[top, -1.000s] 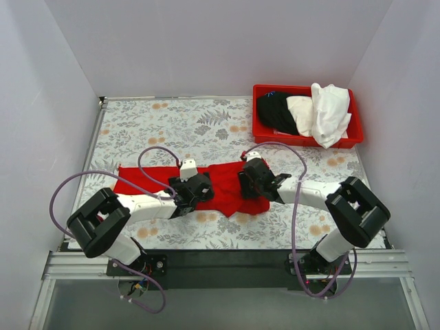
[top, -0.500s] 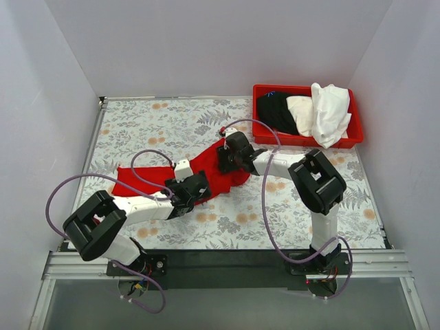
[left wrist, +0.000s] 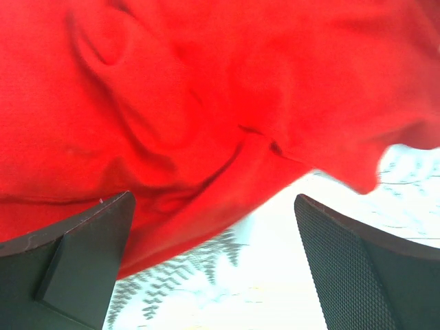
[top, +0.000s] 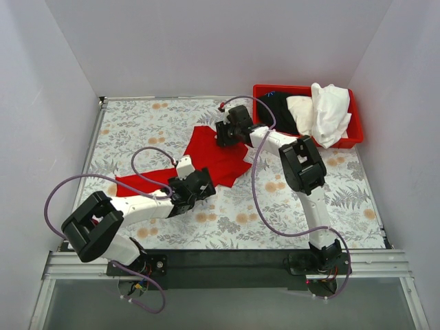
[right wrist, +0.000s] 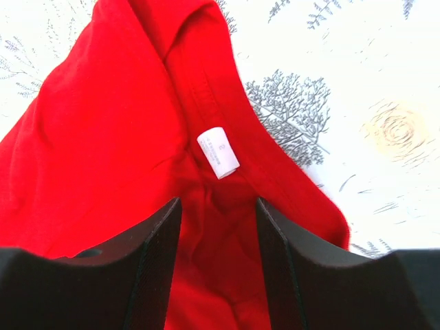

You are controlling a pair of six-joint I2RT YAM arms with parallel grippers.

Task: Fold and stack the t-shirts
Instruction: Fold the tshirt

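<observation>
1. Working across the floral surface, I see nothing folded on it and no stack begun; I judge the task to be at its very start.
2. The red t-shirt lies in a crumpled diagonal band, from the middle-left of the surface up toward the far side, near the bin.
3. The red bin at the far right holds the black t-shirt, cream t-shirt and white t-shirt, heaped and unfolded; all three are yet to be done.
4. My right gripper is partway open over the red t-shirt's collar end, no cloth bunched between its fingers.
5. My left gripper stands wide, holding nothing, poised over the shirt's near edge.
6. The white neck label shows just ahead of my right gripper.
</observation>
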